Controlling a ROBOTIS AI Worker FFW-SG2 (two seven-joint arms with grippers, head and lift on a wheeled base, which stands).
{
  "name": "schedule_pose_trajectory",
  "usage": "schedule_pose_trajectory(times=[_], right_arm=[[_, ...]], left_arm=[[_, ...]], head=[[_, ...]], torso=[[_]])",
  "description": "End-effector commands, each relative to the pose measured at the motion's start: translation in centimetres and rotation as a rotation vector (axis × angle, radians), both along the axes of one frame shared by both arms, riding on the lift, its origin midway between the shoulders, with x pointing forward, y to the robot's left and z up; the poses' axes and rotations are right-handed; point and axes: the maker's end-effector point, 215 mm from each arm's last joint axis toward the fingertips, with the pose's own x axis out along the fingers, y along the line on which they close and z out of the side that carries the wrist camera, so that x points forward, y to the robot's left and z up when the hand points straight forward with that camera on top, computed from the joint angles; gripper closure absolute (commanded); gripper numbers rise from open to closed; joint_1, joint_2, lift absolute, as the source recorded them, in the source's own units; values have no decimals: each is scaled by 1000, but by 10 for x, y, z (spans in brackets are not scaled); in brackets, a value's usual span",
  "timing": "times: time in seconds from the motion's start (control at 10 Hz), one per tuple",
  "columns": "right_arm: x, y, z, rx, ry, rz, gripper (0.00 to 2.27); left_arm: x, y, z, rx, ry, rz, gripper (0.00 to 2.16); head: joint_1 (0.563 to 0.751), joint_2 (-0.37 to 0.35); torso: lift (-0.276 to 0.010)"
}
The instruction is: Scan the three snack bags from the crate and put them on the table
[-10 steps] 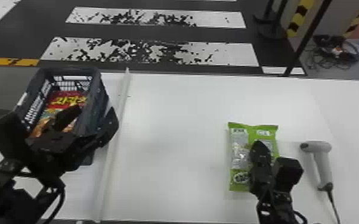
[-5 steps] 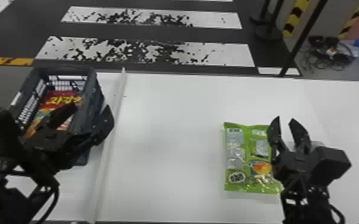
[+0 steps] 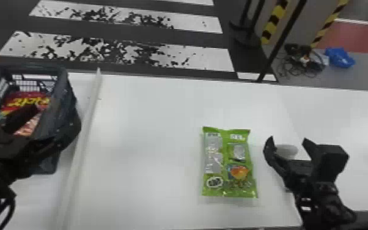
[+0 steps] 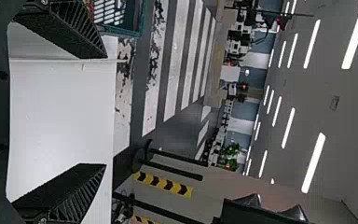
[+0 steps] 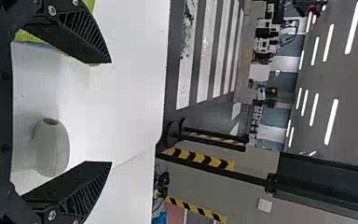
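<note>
Right gripper (image 3: pixel 287 142): fingers spread apart, nothing clamped between them. It stands over the table (image 3: pixel 149 137), to the right of the green snack bag (image 3: pixel 230 162). The pale scanner (image 5: pixel 51 147) lies on the table; in the right wrist view its rounded housing appears between the two fingers, nearer to one than to the other. Contact with that nearer finger cannot be determined. The green snack bag lies flat on the table, its long sides running away from the robot and its printed panels facing up. Left gripper (image 3: pixel 57 115): fingers wide apart and empty, positioned at the crate (image 3: pixel 65 107), partly covering it in the head view. The crate sits at the left of the table and contains red and orange snack packaging (image 3: pixel 24 99); the bag count inside cannot be read. A white strip (image 3: pixel 84 137) runs lengthwise just beside the crate.
</note>
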Motion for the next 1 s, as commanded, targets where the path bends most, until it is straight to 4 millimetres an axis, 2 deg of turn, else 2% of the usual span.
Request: schedule_pose_trajectory(times=[0.0,0.2,0.5,0.6,0.7,0.9], right_arm=[[-8,-32,-16,3,59,-22,76],[-24,-47,-49,95,166,24,80],[-30,-56,-92,166,289,58,110],[-31,-54,-101,182,317,71,272],[-32,-52,-106,187,333,77,667],[-36,-48,-120,213,401,77,1750]], left_arm=[[1,5,-1,1,-3,9,33],[4,7,-4,-2,-5,12,29],[6,5,-3,-3,-8,9,26],[6,5,-3,-2,-6,8,26],[6,5,-3,-2,-6,8,26],[6,5,-1,-1,-9,7,26]], head=[[695,-187],[695,-223],[695,-250],[695,-256],[695,-259],[695,-259]], torso=[[-94],[-94],[-94],[-94],[-94],[-94]])
